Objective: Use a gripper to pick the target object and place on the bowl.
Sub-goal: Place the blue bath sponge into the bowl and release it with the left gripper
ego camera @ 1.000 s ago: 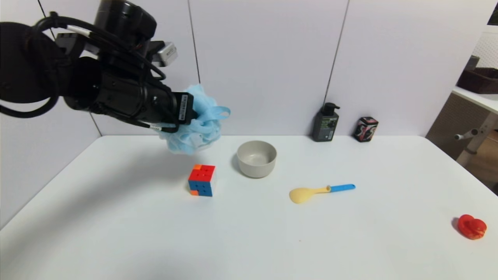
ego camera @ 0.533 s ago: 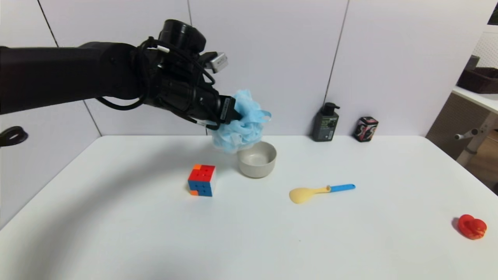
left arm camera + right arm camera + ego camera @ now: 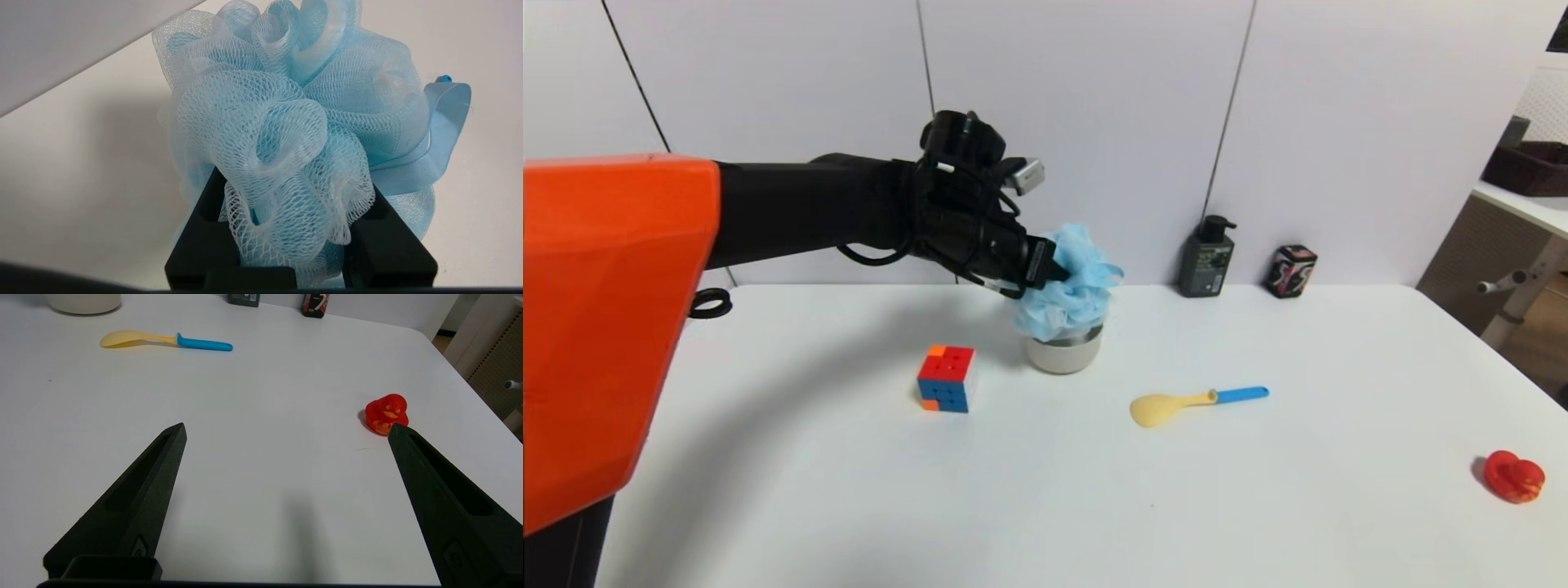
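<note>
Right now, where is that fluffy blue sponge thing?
In the head view, the blue pouf sits atop the grey bowl at mid-table, held by the left gripper, right of the cube.

A puzzle cube (image 3: 947, 378), spoon (image 3: 1197, 404), red duck (image 3: 1512, 476), pump bottle (image 3: 1207, 258) and small tin (image 3: 1291, 271) sit on the white table (image 3: 849, 490).

Looked like lab test bay: bare white rectangular table (image 3: 1258, 506), plain white panelled wall (image 3: 1078, 122), unrelated props laid out, dark pump bottle (image 3: 1207, 257) against wall.
</note>
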